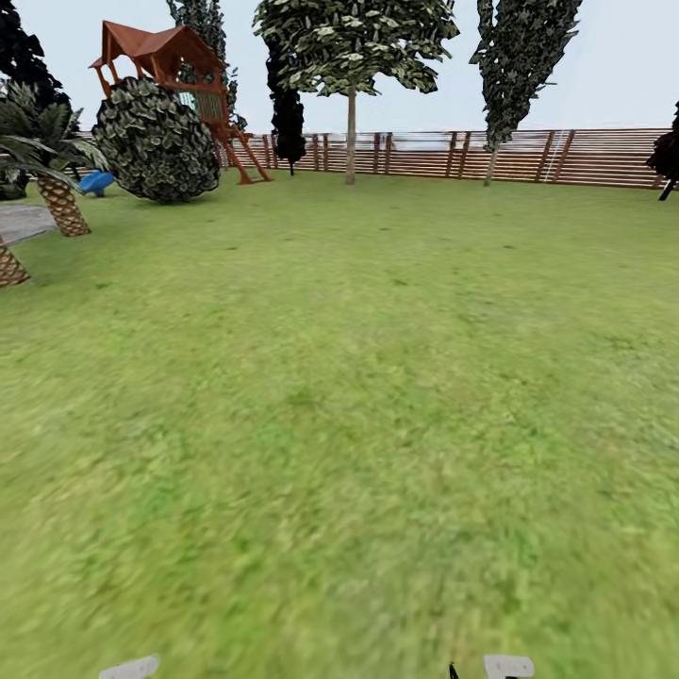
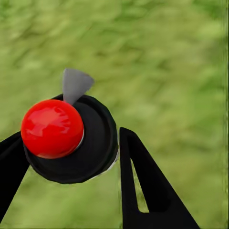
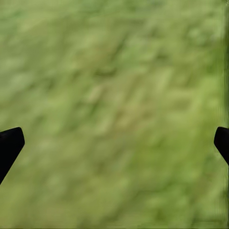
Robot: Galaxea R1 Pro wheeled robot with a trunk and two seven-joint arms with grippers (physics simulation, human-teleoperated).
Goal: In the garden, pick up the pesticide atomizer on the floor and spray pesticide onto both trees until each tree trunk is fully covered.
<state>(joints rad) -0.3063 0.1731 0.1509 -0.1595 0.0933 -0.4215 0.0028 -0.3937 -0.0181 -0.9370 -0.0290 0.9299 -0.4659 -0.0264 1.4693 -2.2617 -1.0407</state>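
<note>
The left gripper (image 2: pixel 67 152) is closed around the pesticide atomizer (image 2: pixel 71 138), its fingers flanking the black cap under the red button (image 2: pixel 51 128), above the lawn (image 2: pixel 167 57). The right gripper (image 3: pixel 114 143) hangs spread wide and empty. The atomizer looks rigid, light and smooth, probably slippery; gripping beneath the cap seems safest. Beside the fence (image 1: pixel 528 156), a bare-trunked tree (image 1: pixel 351 132) stands far ahead.

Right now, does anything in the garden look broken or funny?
Nothing stands out. The fence and playhouse stand upright, the lawn looks tidy, and the left gripper holds the atomizer.
</note>
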